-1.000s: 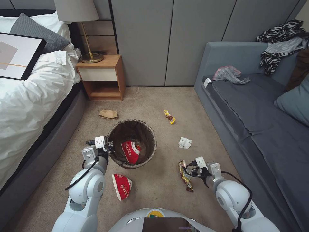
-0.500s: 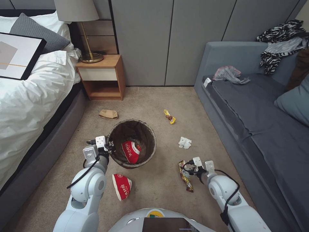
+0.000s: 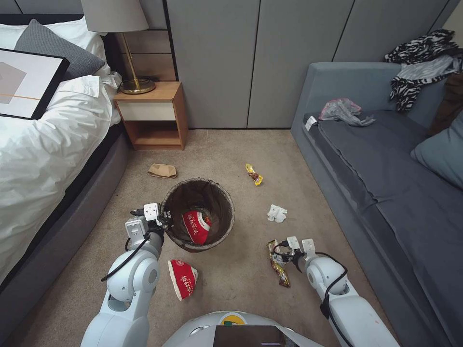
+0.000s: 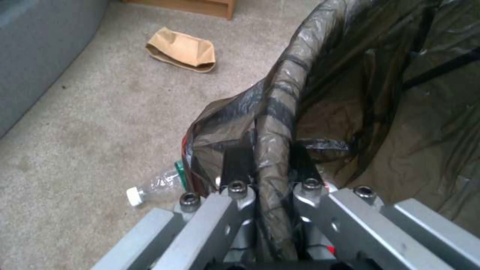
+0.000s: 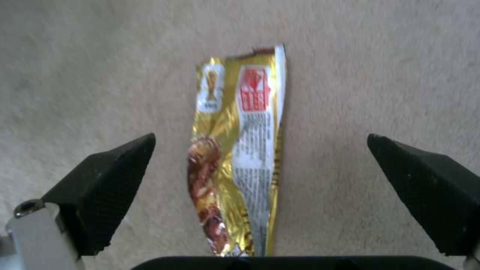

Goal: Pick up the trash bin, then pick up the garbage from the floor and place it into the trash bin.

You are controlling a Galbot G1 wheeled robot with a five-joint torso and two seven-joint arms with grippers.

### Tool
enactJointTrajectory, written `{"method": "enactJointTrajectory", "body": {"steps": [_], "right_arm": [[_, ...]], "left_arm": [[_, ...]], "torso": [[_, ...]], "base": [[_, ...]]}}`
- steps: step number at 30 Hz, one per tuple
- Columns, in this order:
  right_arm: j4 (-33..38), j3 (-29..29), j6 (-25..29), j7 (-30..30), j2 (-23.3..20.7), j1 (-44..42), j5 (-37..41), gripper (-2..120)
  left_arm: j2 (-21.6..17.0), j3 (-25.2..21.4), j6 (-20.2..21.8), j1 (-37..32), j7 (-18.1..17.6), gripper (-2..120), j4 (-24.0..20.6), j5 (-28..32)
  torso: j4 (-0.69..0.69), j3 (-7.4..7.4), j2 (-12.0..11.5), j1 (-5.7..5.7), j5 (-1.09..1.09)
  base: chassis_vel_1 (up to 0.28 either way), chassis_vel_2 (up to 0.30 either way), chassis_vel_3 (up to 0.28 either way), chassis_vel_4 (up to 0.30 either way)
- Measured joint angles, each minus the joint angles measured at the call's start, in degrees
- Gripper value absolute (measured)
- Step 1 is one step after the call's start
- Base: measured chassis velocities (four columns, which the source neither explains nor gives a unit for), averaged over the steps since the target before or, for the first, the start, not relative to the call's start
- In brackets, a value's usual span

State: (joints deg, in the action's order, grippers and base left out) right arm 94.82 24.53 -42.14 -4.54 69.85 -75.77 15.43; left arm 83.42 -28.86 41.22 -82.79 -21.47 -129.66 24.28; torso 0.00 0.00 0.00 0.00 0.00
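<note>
Straddling wrapper [image 5: 235,161] w/ spread fingers [image 5: 107,187], right gripper [image 5: 260,187] is lining up; left gripper [image 4: 270,168] is clenching bin [image 3: 198,214] rim, keeping it handy.

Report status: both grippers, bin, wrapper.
Left gripper shut on trash bin rim. Right gripper open over gold wrapper on carpet. Nothing between jaws and wrapper.
</note>
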Motion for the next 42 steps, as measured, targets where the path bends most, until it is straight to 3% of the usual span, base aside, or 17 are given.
{"method": "enactJointTrajectory", "body": {"steps": [19,31,33,42], "right_arm": [[-5.4,-0.6,1.0,-1.1,0.9,2.4,-2.6,99],[-8.1,-2.4,1.6,-3.4,2.0,4.6,-6.9,57],[-8.1,-2.5,1.6,-3.7,2.1,4.7,-7.3,44],[-8.5,-2.5,1.6,-4.5,2.0,4.8,-7.5,16]], "left_arm": [[0.3,0.4,0.0,-0.6,0.0,2,-0.6,-0.6],[0.3,0.5,0.0,-1.1,0.0,2,-1.1,-0.8],[0.3,0.5,0.0,-1.1,0.0,2,-1.1,-0.9],[0.3,0.5,0.0,-0.8,0.0,2,-1.0,-0.8]], "torso": [[0.00,0.00,0.0,0.00,0.00],[0.00,0.00,0.0,0.00,0.00],[0.00,0.00,0.0,0.00,0.00],[0.00,0.00,0.0,0.00,-0.01]], "base": [[0.000,0.000,0.000,0.000],[0.000,0.000,0.000,0.000],[0.000,0.000,0.000,0.000],[0.000,0.000,0.000,0.000]]}}
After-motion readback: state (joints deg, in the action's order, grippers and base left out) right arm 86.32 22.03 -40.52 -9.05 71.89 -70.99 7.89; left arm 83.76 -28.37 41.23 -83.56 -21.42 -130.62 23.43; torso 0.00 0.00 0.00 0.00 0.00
